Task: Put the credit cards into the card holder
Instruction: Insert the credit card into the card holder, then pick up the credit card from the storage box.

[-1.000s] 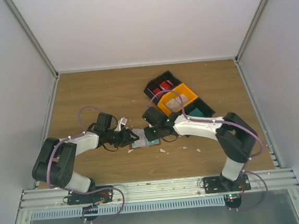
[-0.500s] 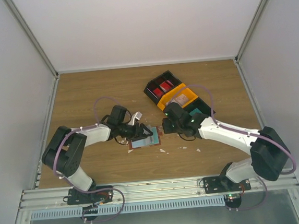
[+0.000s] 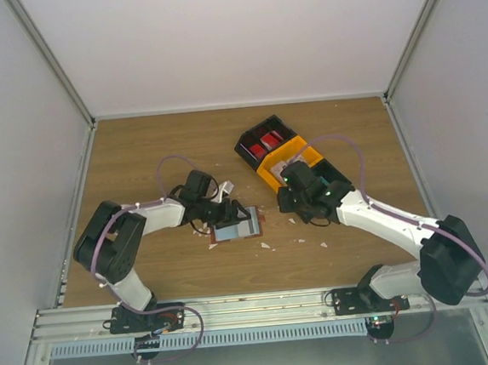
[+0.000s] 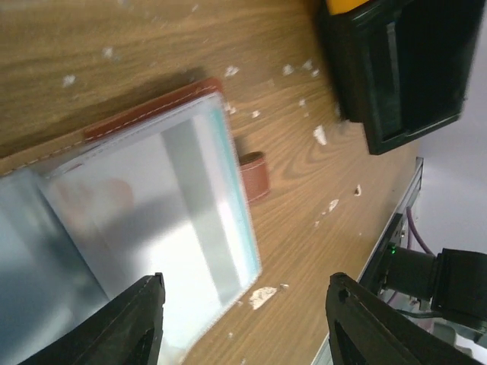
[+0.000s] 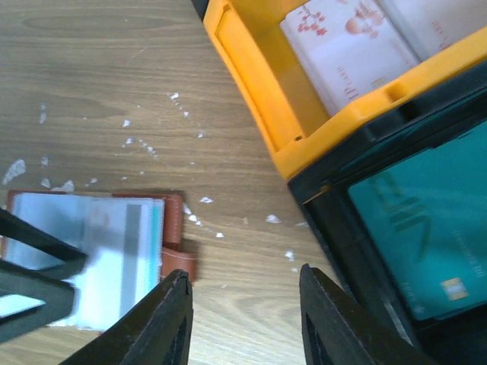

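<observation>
White walls enclosed the wooden desk (image 3: 138, 149), where the holder (image 3: 246, 227) lay open near the middle, a pale teal-edged card (image 4: 190, 205) on its pockets and the left fingers (image 4: 129, 327) spread wide just above it. Toward the far right corner, the tray (image 5: 259, 84) held red cards (image 3: 266, 142), whitish cards (image 5: 350, 46) and a teal card (image 5: 426, 251). Between tray and holder hung the right fingers (image 5: 171, 319), spread and empty.

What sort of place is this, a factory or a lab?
Likely a robotics lab test booth: white walls enclose a wooden table, and a left arm and right arm are bolted to a metal rail.
</observation>
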Robot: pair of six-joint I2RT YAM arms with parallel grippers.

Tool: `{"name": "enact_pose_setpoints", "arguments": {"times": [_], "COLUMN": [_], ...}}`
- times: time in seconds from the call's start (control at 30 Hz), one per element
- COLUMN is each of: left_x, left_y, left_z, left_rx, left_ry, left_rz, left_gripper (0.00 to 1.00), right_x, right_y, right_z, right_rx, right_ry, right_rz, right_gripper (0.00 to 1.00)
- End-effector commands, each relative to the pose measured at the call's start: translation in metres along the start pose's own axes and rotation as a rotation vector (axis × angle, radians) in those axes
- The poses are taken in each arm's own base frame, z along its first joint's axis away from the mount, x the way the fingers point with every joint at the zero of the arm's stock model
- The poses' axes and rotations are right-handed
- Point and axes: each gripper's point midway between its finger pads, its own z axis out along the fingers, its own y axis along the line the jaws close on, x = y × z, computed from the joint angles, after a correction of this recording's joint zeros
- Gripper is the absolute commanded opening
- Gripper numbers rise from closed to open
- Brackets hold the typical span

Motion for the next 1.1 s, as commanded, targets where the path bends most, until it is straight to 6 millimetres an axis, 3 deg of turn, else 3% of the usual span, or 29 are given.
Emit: {"name": "enact_pose_setpoints", "arguments": {"times": [0.0,0.17,0.4,0.63,0.83,1.07], "left_x": [-0.019,-0.028,-0.042,-0.048,-0.051,-0.047], "left_y": [-0.028,-0.04,-0.039,-0.052,-0.053,-0.042], "left_z": [-0.026,-0.053,-0.1,-0.142,-0.153,-0.144], "left_rx": [-0.009,-0.047,-0.143,-0.116,-0.128,-0.136], "left_ry": [-0.124,-0.252,-0.493,-0.729,-0.774,-0.728], "left_rz": [0.101,0.143,0.131,0.158,0.161,0.121], "left_gripper": [0.61,0.64,0.62,0.6,0.61,0.61], "right_x": [-0.019,-0.021,-0.031,-0.102,-0.145,-0.179], "right_y": [-0.019,-0.063,-0.081,-0.038,-0.004,0.036], "right_z": [-0.012,-0.006,0.008,0.014,0.057,0.114], "right_rx": [0.044,0.136,0.141,0.079,0.074,0.053], "right_ry": [-0.014,0.079,0.161,0.073,0.042,-0.017], "right_rz": [-0.073,-0.072,-0.085,-0.178,-0.29,-0.388], "right_gripper": [0.43,0.47,0.55,0.54,0.55,0.52]}}
